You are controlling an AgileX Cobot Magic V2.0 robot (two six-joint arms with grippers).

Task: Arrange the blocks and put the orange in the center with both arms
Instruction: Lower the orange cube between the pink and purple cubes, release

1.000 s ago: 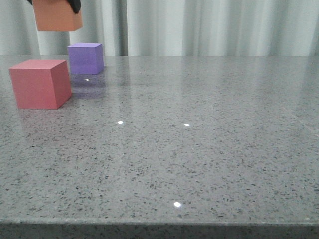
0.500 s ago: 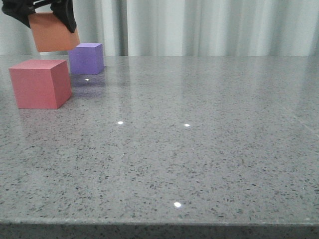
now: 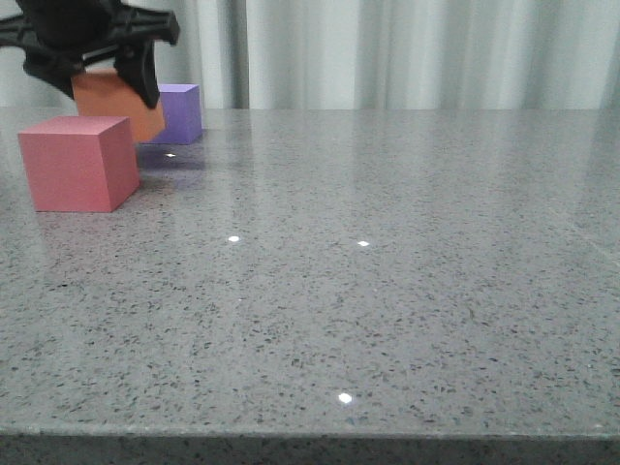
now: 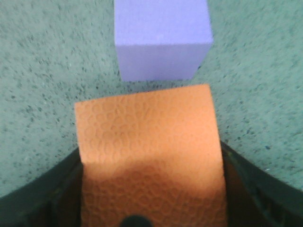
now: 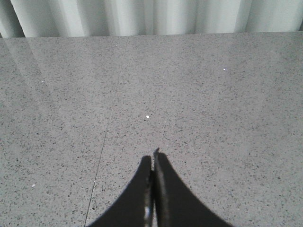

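Observation:
My left gripper (image 3: 97,77) is shut on the orange cube (image 3: 121,107) at the far left of the table, low between the pinkish-red cube (image 3: 77,163) and the purple cube (image 3: 182,111). In the left wrist view the orange cube (image 4: 149,156) fills the space between the dark fingers (image 4: 42,198), with the purple cube (image 4: 161,38) just beyond it. The right gripper (image 5: 153,163) is shut with nothing in it, above bare tabletop; it does not show in the front view.
The grey speckled table (image 3: 387,271) stretches right and forward of the cubes. Its front edge (image 3: 310,434) runs along the bottom. Pale curtains (image 3: 407,48) hang behind the table.
The left gripper has come down with the orange cube, from above the purple cube to just behind the pinkish-red one. The other two cubes have not moved.

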